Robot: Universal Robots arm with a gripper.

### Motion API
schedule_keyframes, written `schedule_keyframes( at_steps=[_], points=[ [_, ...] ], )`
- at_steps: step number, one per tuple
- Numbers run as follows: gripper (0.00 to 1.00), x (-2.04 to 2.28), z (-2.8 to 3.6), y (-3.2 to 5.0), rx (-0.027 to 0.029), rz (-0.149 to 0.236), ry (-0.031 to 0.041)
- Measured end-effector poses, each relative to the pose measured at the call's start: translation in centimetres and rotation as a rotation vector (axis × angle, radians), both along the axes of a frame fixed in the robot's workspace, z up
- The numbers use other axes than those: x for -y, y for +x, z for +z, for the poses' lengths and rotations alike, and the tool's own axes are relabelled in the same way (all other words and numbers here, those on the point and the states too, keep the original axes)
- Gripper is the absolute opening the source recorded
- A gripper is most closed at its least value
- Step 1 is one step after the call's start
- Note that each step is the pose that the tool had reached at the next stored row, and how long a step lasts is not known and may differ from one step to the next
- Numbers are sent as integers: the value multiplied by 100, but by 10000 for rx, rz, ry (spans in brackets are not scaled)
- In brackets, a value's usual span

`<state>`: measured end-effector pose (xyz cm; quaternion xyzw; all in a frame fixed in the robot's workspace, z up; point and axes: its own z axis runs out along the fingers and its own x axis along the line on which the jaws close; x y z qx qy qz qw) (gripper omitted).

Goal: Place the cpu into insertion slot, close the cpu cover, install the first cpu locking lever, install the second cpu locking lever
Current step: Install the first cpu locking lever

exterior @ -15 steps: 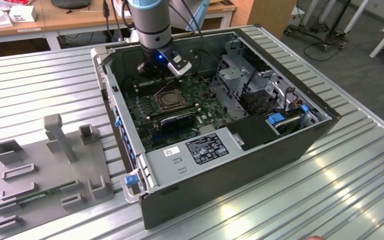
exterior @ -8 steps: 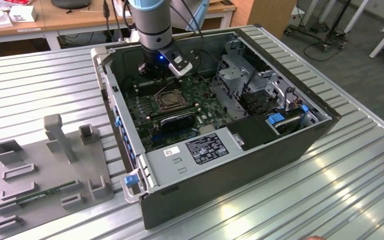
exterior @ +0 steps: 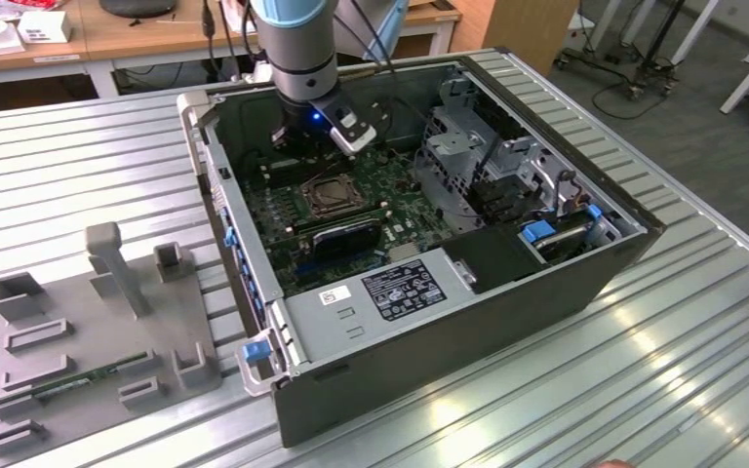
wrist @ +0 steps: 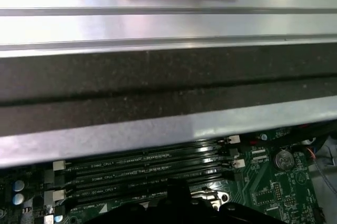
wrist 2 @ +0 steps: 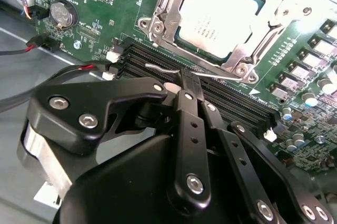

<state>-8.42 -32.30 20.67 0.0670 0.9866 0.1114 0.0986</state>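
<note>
Item 1: claw [wrist 2: 188,80], clenched, tip at thin silvery locking lever [wrist 2: 160,68], just beside black memory slots [wrist 2: 239,103]. Item 2: cpu [wrist 2: 218,10], seated in insertion slot [exterior: 327,195] on green motherboard [wrist 2: 105,2]. Item 3: cpu cover [wrist 2: 253,45], lowered flat over chip edges, pale face showing through its window. Item 4: computer case [exterior: 479,322], open, lay on slatted tabletop [exterior: 75,185].

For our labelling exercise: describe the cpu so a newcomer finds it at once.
Inside the open computer case lies a green motherboard. Next to its long black memory slots sits the silvery cpu cover. The cpu is the pale, flat metal square showing through that frame's window.
</note>
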Motion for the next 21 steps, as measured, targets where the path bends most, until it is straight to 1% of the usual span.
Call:
schedule_keyframes(
  at_steps=[4, 10, 21],
  points=[
    [11, 0, -34, 6, 0, -2, 0],
    [11, 0, -36, 9, 2, -27, 4],
    [11, 0, -37, 28, 1, -751, 3]
  ],
)
